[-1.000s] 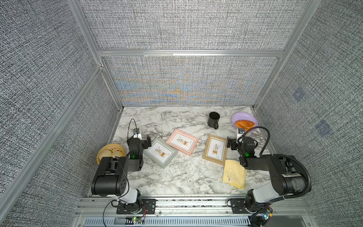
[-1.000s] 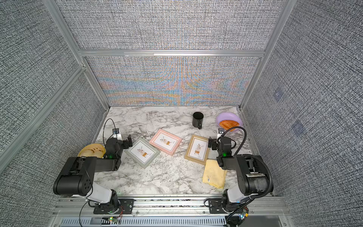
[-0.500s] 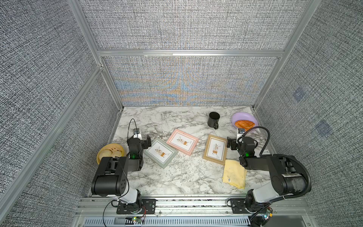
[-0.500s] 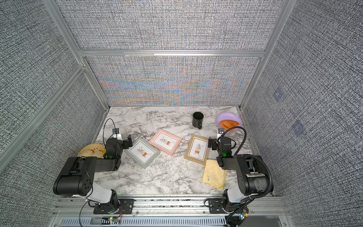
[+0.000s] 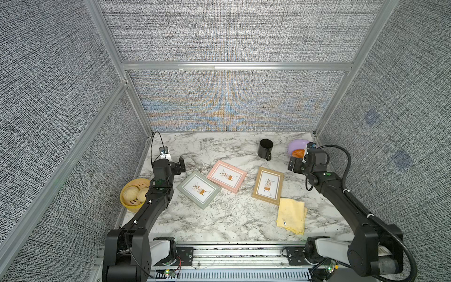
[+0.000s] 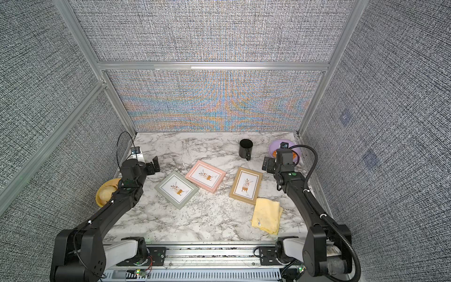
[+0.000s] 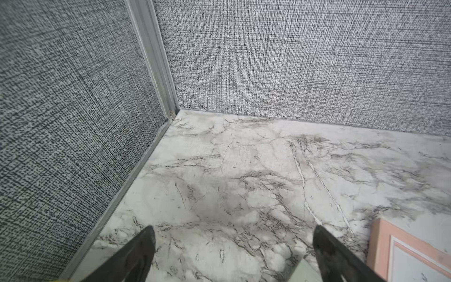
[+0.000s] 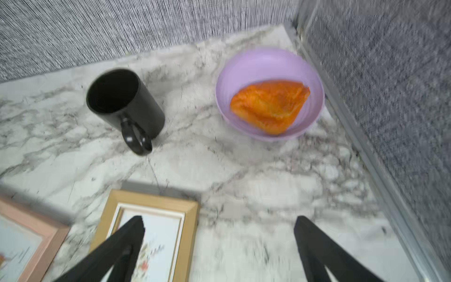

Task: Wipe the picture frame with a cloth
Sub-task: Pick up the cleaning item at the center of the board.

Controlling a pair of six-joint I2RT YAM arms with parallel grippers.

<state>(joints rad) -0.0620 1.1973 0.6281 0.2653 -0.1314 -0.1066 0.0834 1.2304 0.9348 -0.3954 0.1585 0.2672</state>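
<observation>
Cloth lies flat on the table, well behind the right gripper, back beside that arm's forearm. Right jaws are spread wide and empty, and hover past the far end of the tan frame. Left gripper is also wide and empty over bare marble, with a corner of the pink frame just off one finger.

Handling, as a judgement:
- Cloth looks soft, light and limp. An offset lower edge suggests it is folded in layers.
- It will likely sag and bunch once lifted, so a top-down pinch on a free corner or edge away from the tan frame seems safest. A mid-panel pinch may take only the top layer.
- Frames look stiff and light and probably slide on the marble under wiping, so the spare arm may need to pin one.

Hard to make out:
- Neither wrist view shows the cloth.
- Its far corner meets the tan frame's near corner. Whether it overlaps or only touches cannot be told.
- Three frames are present (tan, pink, grey frame). Nothing shows which is the target.
- Right wrist view is blurred. One finger covers part of the tan frame, and the picture's edge cuts off the rest.
- Bowl is partly behind the right wrist in both top views.
- Cloth tag is too small to read.
</observation>
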